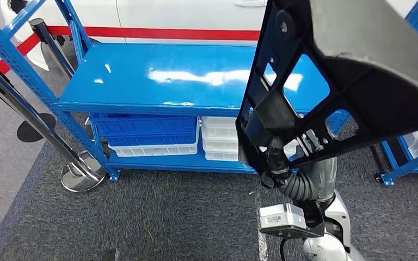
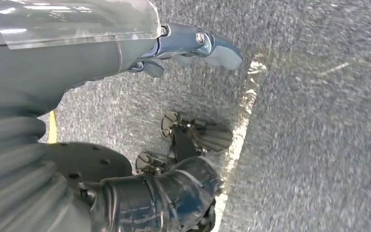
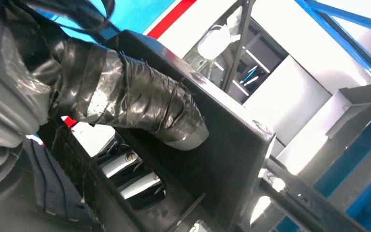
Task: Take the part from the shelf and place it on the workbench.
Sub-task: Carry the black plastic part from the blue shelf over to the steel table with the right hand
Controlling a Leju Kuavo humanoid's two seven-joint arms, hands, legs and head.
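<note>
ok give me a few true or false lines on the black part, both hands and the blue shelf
1. The right hand grips the black part. True.
2. The black part lies flat on the blue shelf. False: it is lifted in front of the shelf, held in the hand.
3. Blue and white bins sit under the shelf's top board. True.
4. The left hand holds a bin. False: it holds nothing and hangs over grey carpet.
5. The shelf's top board is stacked with boxes. False: nothing shows on its visible part.

workshop: blue steel shelving (image 1: 158,76), parts bins (image 1: 147,130)
</note>
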